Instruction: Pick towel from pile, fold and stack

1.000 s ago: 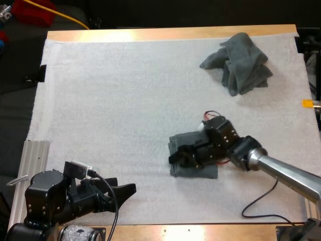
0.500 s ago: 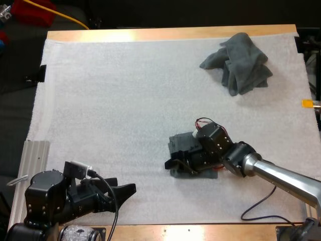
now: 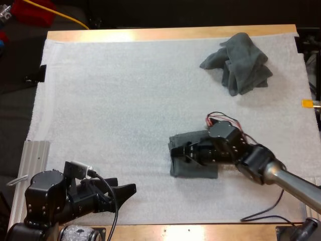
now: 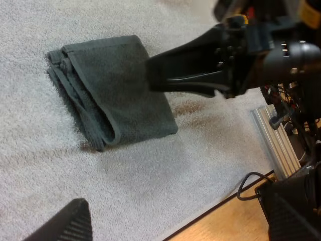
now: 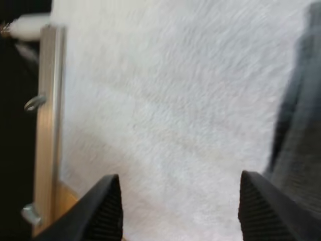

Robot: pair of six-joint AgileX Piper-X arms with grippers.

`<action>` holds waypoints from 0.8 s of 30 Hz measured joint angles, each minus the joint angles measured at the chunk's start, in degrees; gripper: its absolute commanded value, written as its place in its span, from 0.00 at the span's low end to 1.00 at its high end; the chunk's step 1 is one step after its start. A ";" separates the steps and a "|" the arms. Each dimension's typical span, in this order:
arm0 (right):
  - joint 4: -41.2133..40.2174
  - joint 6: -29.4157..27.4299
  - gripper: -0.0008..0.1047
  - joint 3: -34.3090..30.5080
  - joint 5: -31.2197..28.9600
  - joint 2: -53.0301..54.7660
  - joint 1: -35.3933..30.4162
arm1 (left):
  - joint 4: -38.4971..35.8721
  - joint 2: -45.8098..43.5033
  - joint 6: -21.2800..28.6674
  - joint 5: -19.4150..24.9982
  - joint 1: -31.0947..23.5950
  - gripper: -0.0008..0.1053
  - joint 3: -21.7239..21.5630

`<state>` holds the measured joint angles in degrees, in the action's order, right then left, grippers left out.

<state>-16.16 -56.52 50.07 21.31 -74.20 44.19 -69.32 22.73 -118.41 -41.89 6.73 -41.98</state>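
Grey-green folded towel [image 3: 195,170] lies on the white mat [image 3: 125,100], right of middle, with the right pincer [image 3: 181,153] spread open over it. It should rise straight up so no finger drags the fold. Left pincer [image 3: 125,190] sits open, idle.

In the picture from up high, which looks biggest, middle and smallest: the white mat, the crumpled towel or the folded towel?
Biggest: white mat.
Middle: crumpled towel.
Smallest: folded towel, even though the right arm hides part of it.

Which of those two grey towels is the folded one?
The near towel, at the right gripper, is flat and squared; the far towel lies crumpled in a heap.
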 measured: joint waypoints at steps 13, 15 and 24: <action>-21.96 -8.78 0.49 -0.08 -7.46 14.31 0.00 | 0.00 0.00 0.00 0.00 0.00 0.66 0.00; -23.73 -9.89 0.51 -0.08 -7.49 16.25 0.00 | 0.00 0.00 0.00 0.00 0.00 0.66 0.00; -27.07 -11.13 0.70 -0.08 -8.44 22.87 0.00 | 0.00 0.00 2.40 0.00 0.00 0.66 0.00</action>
<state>-43.23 -67.65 49.98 12.87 -51.32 44.19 -69.32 22.73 -116.01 -41.89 6.73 -41.98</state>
